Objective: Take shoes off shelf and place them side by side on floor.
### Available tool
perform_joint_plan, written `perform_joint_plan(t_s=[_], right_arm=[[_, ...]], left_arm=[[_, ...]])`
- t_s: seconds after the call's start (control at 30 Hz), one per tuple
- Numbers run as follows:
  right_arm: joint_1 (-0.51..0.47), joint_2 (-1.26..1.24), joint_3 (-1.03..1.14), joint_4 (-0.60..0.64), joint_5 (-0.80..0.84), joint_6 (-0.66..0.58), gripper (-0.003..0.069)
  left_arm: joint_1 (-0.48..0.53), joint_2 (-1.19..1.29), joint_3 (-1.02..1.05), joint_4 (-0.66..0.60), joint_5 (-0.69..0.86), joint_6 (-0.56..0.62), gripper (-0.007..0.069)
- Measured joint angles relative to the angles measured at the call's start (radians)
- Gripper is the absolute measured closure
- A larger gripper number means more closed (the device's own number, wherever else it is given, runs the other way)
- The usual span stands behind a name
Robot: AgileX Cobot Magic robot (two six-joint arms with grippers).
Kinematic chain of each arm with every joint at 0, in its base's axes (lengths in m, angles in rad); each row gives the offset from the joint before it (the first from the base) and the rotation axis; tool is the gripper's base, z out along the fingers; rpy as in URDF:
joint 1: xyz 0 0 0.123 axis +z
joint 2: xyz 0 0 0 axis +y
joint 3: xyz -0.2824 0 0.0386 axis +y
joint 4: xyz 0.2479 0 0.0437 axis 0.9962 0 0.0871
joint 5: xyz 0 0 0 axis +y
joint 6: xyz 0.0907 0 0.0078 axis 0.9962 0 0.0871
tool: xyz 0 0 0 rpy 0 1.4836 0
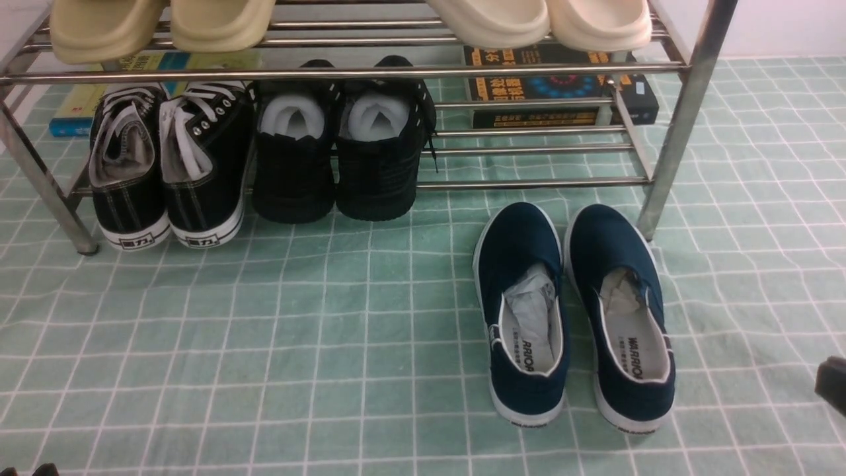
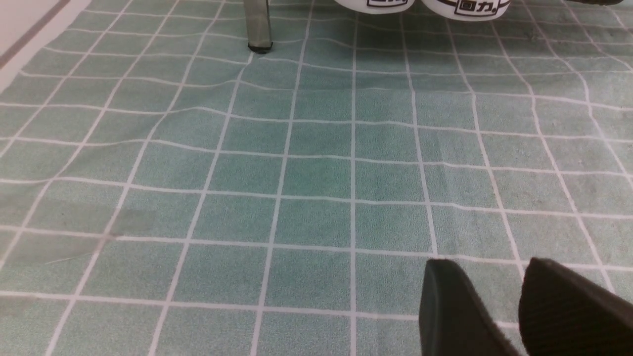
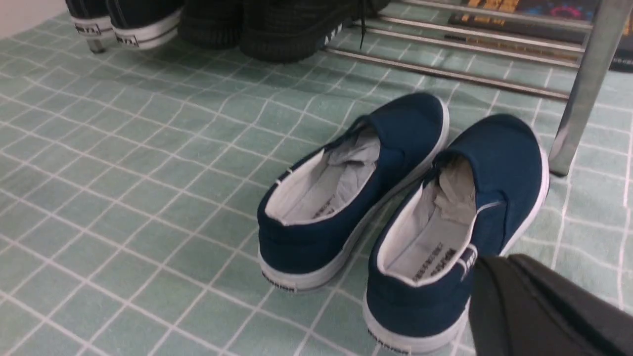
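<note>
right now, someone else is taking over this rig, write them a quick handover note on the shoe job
Left gripper: fingers slightly apart, holding nothing, low over the floor.
Right gripper: next to the heel of the right-hand shoe, holding nothing; shut.
Navy shoes: both off the shelf, on the floor in front of its right leg, side by side, toes toward the shelf.
Done: the move and the pairing look complete.
Left: probably only pulling both arms back; the black pairs stay where they are.

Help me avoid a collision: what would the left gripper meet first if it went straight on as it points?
Probably only the mint-green checked floor; farther on, the white-soled black lace-up sneakers, though depth is unclear.
</note>
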Motion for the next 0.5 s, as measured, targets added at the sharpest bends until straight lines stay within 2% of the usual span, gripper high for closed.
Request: perform_joint_plan(t_s=[0.3, 0.5], right_arm=[[0.0, 0.0, 0.115, 0.0, 0.013, 0.0, 0.0666], [0.0, 0.0, 0.132, 0.0, 0.094, 0.0, 0.0664]], left_arm=[[0.0, 0.0, 0.0, 0.0, 0.0, 0.0, 0.0383], [0.0, 0.0, 0.0, 0.0, 0.0, 0.0, 0.0383]])
